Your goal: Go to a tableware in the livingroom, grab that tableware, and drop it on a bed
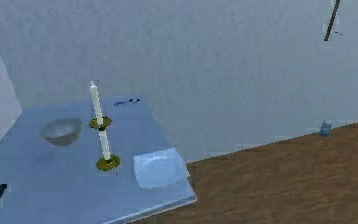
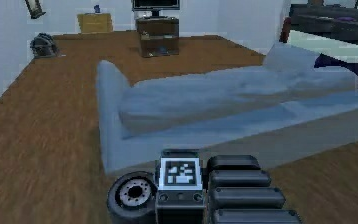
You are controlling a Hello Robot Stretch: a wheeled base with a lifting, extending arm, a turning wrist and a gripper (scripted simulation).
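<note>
In the forward view a pale blue-grey table [image 1: 47, 185] stands at the left against the wall. On it are a greyish bowl [image 1: 62, 131], a square pale plate [image 1: 159, 167] near the table's right corner, and two white candles in gold holders [image 1: 103, 130]. In the arm side view the drawn-in arm [image 2: 237, 195] rises from the bottom edge, with a white marked square [image 2: 181, 172]. Left of the square is the gripper's round dark body [image 2: 135, 193]. Its far end is not clear, so I cannot tell whether it holds anything.
A long grey-blue couch [image 2: 207, 110] lies just beyond the arm, with a cushion [image 2: 292, 58] at its right end. Behind it are wood floor, a TV stand [image 2: 159, 35], a yellow cabinet [image 2: 95, 21] and a dark table [image 2: 327, 20]. A small blue object [image 1: 325, 128] sits by the wall.
</note>
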